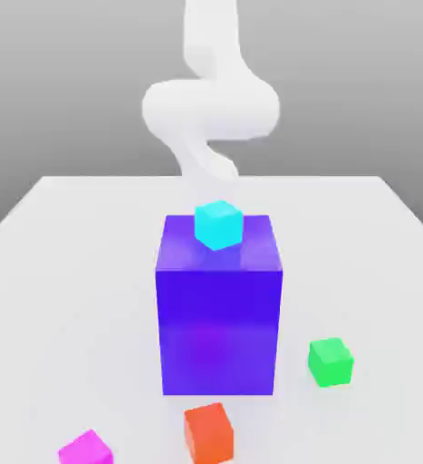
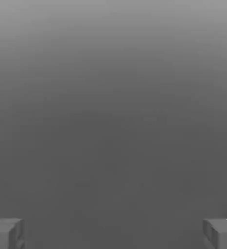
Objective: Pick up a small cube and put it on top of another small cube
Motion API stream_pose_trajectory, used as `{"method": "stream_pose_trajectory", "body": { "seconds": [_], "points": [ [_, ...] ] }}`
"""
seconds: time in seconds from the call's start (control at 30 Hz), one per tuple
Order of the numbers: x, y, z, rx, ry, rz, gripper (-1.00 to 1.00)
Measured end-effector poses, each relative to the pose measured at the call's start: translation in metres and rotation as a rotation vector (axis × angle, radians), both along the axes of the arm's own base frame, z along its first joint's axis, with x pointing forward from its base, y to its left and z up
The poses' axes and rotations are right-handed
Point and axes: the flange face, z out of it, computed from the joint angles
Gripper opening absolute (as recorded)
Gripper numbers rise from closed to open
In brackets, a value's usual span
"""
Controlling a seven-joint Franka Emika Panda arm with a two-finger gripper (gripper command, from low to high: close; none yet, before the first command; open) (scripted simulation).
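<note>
The small magenta-pink cube (image 1: 86, 449) lies on the white table (image 1: 61, 272) at the front, toward the exterior view's left. On the exterior view's right sits the small green cube (image 1: 331, 362), beside the big block. My white arm (image 1: 210, 109) rises behind that block, far from both cubes. In the hand view my gripper (image 2: 113, 234) is open, its grey fingertips (image 2: 6, 233) set wide apart with nothing between them against a plain grey backdrop.
A big purple-blue block (image 1: 219, 308) stands mid-table with a cyan small cube (image 1: 218, 225) on its top. An orange-red small cube (image 1: 208, 433) sits just in front of the block, between the magenta and green cubes.
</note>
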Motion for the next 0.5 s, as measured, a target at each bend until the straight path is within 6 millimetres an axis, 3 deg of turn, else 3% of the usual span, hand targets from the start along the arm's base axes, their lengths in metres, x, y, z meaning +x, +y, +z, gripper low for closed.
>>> {"method": "stream_pose_trajectory", "body": {
  "seconds": [0.23, 0.5],
  "points": [
    [0.079, -0.031, -0.098, 0.063, 0.174, -0.159, 0.00],
    [0.134, -0.075, -0.228, 0.138, 0.363, -0.342, 0.00]
  ]
}}
